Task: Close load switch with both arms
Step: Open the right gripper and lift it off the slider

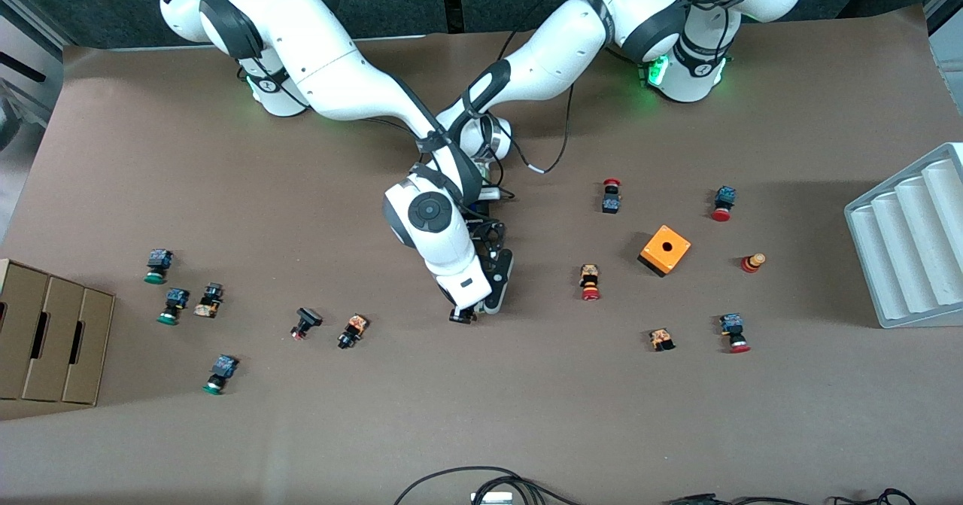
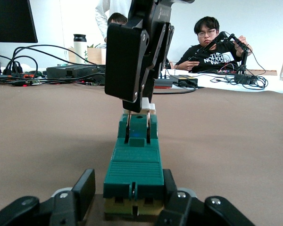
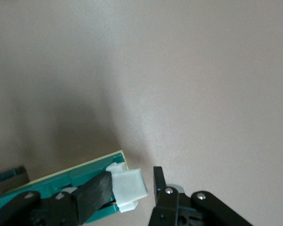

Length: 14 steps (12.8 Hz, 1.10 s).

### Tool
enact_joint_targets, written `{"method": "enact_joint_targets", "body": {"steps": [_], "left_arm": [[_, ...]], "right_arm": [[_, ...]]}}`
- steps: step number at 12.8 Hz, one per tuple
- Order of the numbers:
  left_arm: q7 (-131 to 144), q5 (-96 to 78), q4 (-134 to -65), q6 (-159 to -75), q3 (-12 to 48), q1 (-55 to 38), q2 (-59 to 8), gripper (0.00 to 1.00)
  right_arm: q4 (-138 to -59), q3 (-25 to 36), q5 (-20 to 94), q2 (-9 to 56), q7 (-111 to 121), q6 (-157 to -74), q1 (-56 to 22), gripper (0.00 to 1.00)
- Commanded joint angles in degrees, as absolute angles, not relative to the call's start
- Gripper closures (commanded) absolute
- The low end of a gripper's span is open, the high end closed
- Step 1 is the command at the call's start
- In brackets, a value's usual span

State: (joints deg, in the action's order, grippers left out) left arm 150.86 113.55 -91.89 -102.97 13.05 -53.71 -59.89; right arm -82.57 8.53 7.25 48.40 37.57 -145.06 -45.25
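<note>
Left wrist view: left gripper (image 2: pixel 132 200) pinches one end of the narrow dark-green rectangular load switch (image 2: pixel 133 162), which is held up off the brown table (image 2: pixel 47 136), mid-table under both wrists, roughly 9 o'clock of the orange cube box (image 1: pixel 665 249). The right gripper (image 3: pixel 132 193) is clamped on the white sliding handle (image 3: pixel 129 187) at the switch's other end. Judging by that, both grips are done; handle looks out past the body, so the closing push remains.

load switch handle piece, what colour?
White, on the dark-green load switch. The handle piece shows best in the right wrist view.
</note>
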Motion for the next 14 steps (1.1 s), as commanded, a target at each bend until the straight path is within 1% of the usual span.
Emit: {"method": "enact_joint_targets", "body": {"steps": [1,10,13,14], "left_arm": [[151.8,114.2,-92.1,-102.3,12.5,-54.6,-61.7,0.35],[152.1,114.2,-91.9,-102.3,12.6,-54.8,-61.7,0.35],[152.2,114.2,-92.1,-102.3,12.6,-54.8,-61.7,0.35],[152.2,114.2,-92.0,-102.3,12.5,-54.8,-61.7,0.36]], "right_arm": [[-81.0,8.5,5.8,50.4,38.1,-146.7,-44.3,0.55],[-81.0,8.5,5.8,50.9,38.0,-147.9,-44.3,0.55],[-81.0,8.5,6.1,49.8,37.9,-147.6,-44.4,0.55],[-81.1,8.4,6.6,49.0,37.9,-147.3,-44.4,0.52]]}}
